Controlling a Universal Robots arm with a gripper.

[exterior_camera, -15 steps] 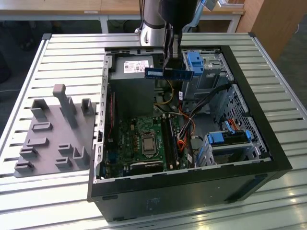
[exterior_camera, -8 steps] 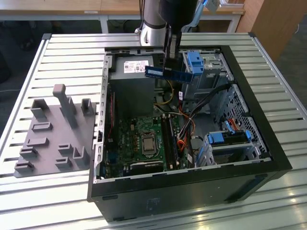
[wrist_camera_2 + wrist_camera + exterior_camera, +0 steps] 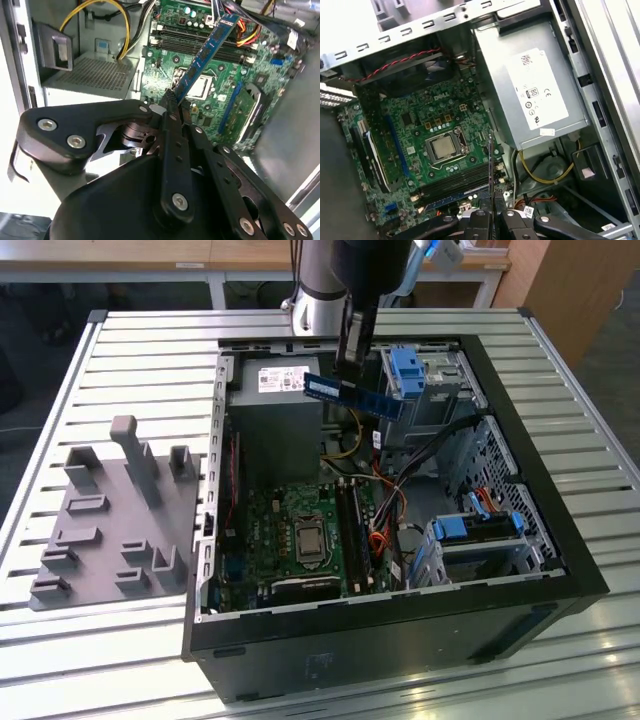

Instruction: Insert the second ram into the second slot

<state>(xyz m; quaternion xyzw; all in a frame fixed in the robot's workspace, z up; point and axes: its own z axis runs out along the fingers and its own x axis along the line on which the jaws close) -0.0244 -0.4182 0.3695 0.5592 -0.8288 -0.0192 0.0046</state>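
Note:
The second ram (image 3: 360,397) is a thin blue board with a small white label. It hangs level above the open computer case, over the edge of the power supply, with my gripper (image 3: 349,372) shut on its upper edge. In the second wrist view the ram (image 3: 207,50) juts out from my gripper (image 3: 170,100) over the motherboard. In the first wrist view the ram (image 3: 490,170) is seen edge-on above my gripper (image 3: 493,213). The black memory slots (image 3: 352,530) (image 3: 197,42) (image 3: 457,182) lie beside the processor socket, well below the ram. A blue strip (image 3: 455,198) runs along one slot.
The power supply (image 3: 275,385) (image 3: 535,95) fills the case's back corner, with yellow wires (image 3: 122,30) beside it. Blue drive-bay tabs (image 3: 405,370) and orange cables (image 3: 385,530) sit toward the exterior view's right. A grey holder with pegs (image 3: 110,520) rests on the slatted table at the left.

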